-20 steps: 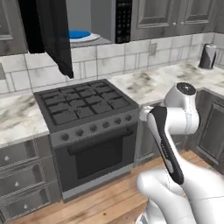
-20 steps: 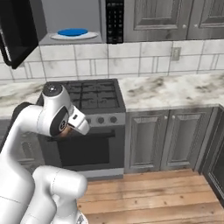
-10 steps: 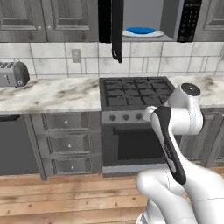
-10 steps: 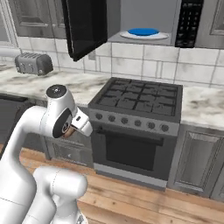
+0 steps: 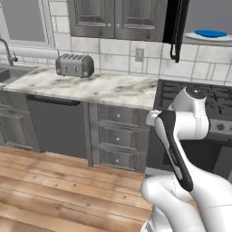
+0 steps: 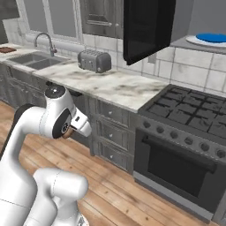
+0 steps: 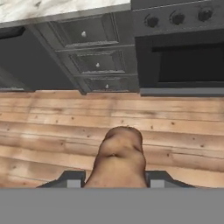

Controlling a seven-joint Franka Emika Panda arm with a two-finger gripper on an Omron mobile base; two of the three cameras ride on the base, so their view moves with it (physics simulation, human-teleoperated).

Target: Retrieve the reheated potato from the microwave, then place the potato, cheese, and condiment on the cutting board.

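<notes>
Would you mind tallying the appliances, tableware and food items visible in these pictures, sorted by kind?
Toaster: 1
Microwave, door open: 1
Gas stove: 1
Blue plate inside the microwave: 1
Potato, held in the gripper: 1
Sink with faucet: 1
Total: 6

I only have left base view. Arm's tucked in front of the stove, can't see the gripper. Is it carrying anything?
Observer: Yes, hand view shows the potato clamped in the gripper.
Operator: Where's it pointing?
Observer: Down at the wooden floor, with the drawers beyond.
Operator: Cutting board anywhere?
Observer: Possibly: right base view shows a reddish-brown thing on the counter past the sink, too small to be sure.
</notes>
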